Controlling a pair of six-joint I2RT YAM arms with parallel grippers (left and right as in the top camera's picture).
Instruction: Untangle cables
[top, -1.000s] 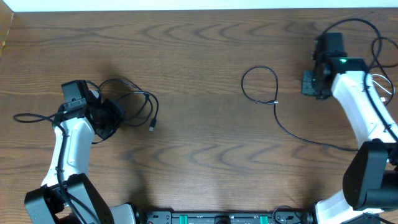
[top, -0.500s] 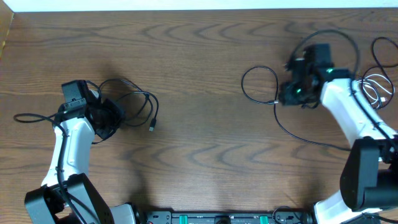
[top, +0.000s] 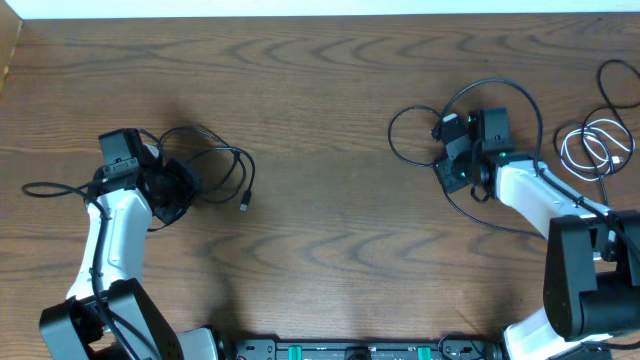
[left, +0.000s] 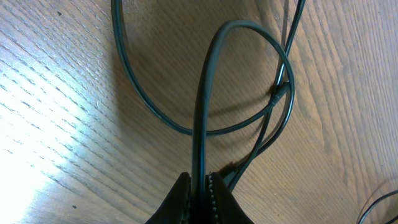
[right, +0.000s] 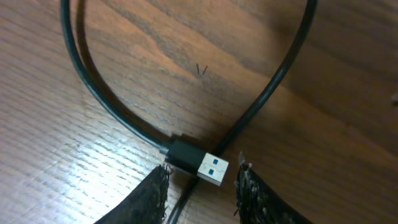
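Left arm (top: 112, 228), right arm (top: 540, 195): white links, black joints; green light (top: 497, 156) on right wrist; rough black fingertips (right: 155, 199).

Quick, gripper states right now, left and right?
Left gripper: shut on a black cable.
Right gripper: open, straddling a USB plug.

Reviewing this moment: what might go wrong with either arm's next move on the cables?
1. The right gripper is open astride the silver USB plug, which lies where the looped black cable crosses itself; closing may pinch both strands and tighten the loop.
2. The left gripper is shut on one strand of the tangled black cord; pulling could drag the whole tangle or cinch its crossing rather than free it.
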